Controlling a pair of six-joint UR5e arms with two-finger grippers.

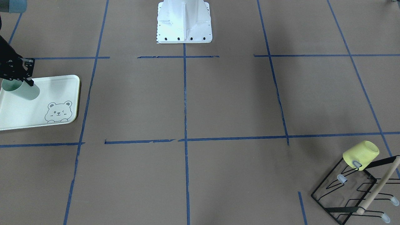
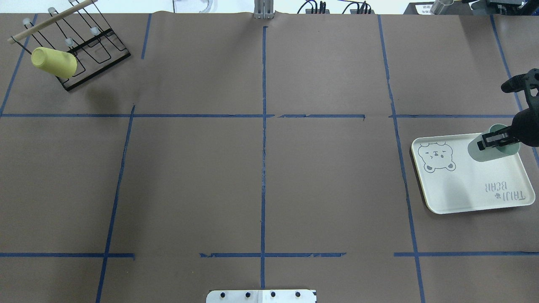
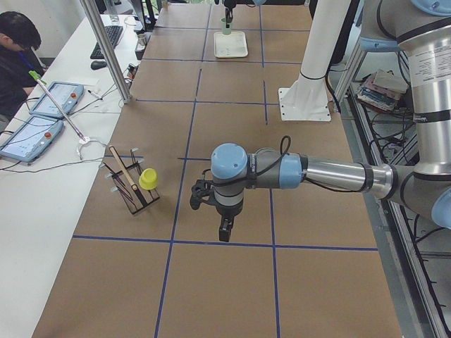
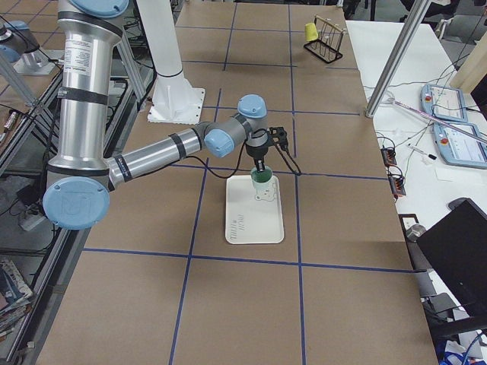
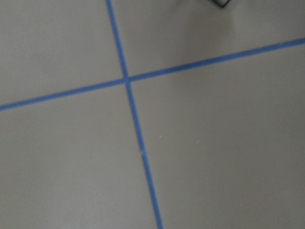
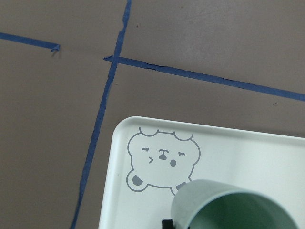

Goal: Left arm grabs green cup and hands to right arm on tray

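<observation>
The pale green cup (image 1: 26, 90) is held open side up above the back of the cream bear tray (image 1: 47, 103), near the table's right end. My right gripper (image 1: 23, 82) is shut on its rim, one finger outside the wall. The overhead view shows the same grip (image 2: 490, 141) on the cup (image 2: 490, 153) over the tray (image 2: 463, 185). The right wrist view shows the cup's rim (image 6: 228, 207) and the tray's bear drawing (image 6: 162, 160). My left gripper (image 3: 223, 227) hangs over bare table near the rack; it shows only in the exterior left view, so I cannot tell its state.
A yellow cup (image 2: 54, 62) sits upside down on a prong of the black wire rack (image 2: 97, 42) at the far left corner. The robot's white base (image 1: 184, 22) stands at the near middle. An operator sits beyond the far edge in the exterior left view.
</observation>
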